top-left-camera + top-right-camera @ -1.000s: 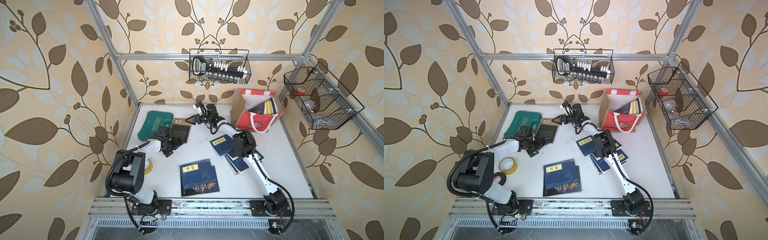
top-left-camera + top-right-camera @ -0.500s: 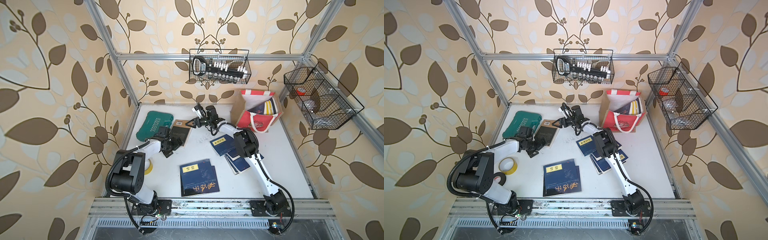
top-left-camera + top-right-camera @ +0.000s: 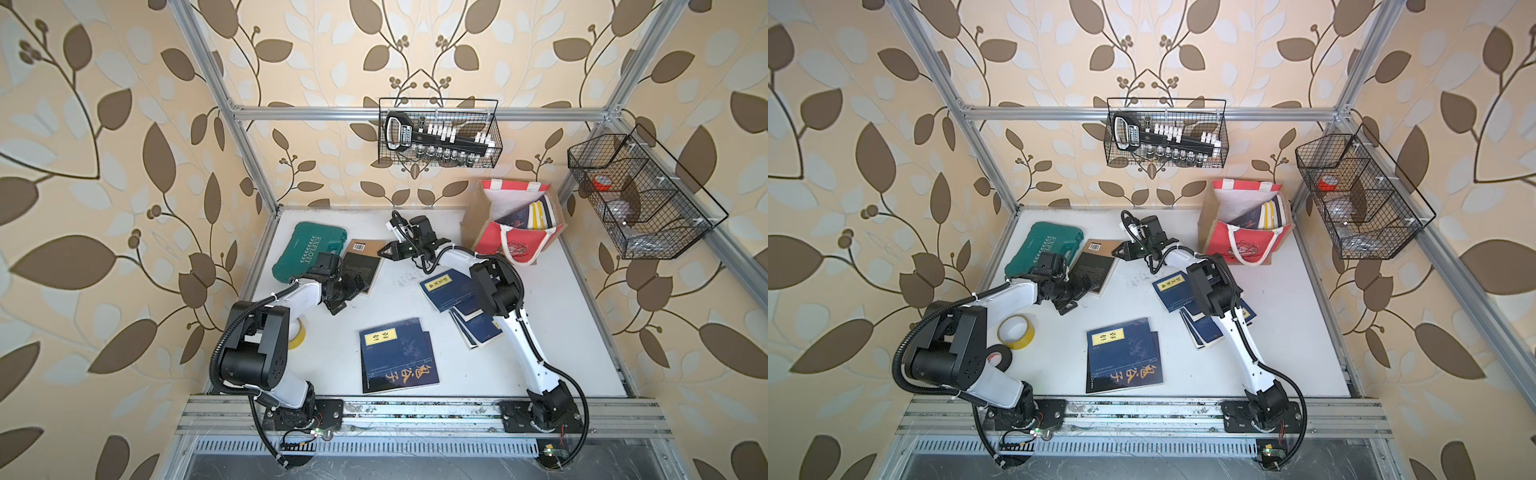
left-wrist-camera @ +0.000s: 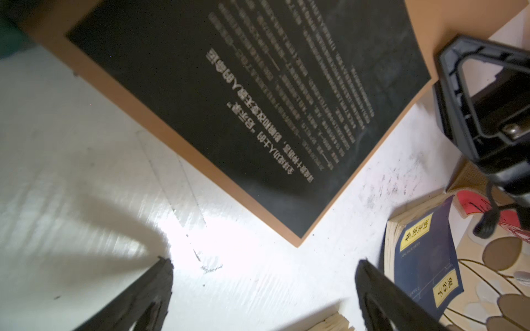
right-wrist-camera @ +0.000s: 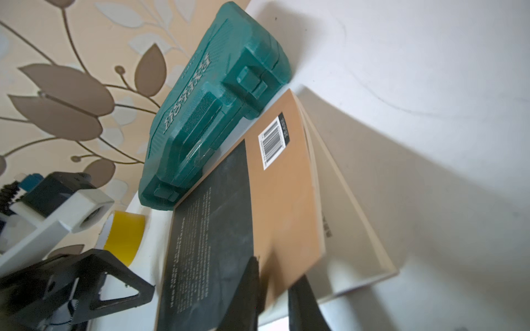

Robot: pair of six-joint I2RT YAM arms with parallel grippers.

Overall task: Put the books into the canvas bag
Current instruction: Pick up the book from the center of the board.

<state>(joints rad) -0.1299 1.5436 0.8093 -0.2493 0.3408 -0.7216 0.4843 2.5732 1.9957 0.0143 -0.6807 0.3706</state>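
A black book with a tan border (image 3: pixel 363 266) (image 3: pixel 1094 266) lies back cover up beside the green case. My right gripper (image 3: pixel 384 251) (image 5: pixel 276 269) is shut on the corner of its tan cover (image 5: pixel 284 200), which is lifted off the pages. My left gripper (image 3: pixel 355 286) (image 4: pixel 263 263) hangs open over bare table by the book's near corner (image 4: pixel 298 240). Navy books (image 3: pixel 395 353) (image 3: pixel 449 282) lie on the table in both top views. The canvas bag (image 3: pixel 515 245) (image 3: pixel 1246 243) stands at the back right with several books (image 3: pixel 528 214) inside.
A green tool case (image 3: pixel 309 253) lies against the black book at the back left. A yellow tape roll (image 3: pixel 1016 331) sits by the left arm. Black wire baskets (image 3: pixel 438 133) (image 3: pixel 640 199) hang on the back and right walls.
My right gripper has closed from wide open onto the black book's cover corner. The left arm has stayed where it was, still open.
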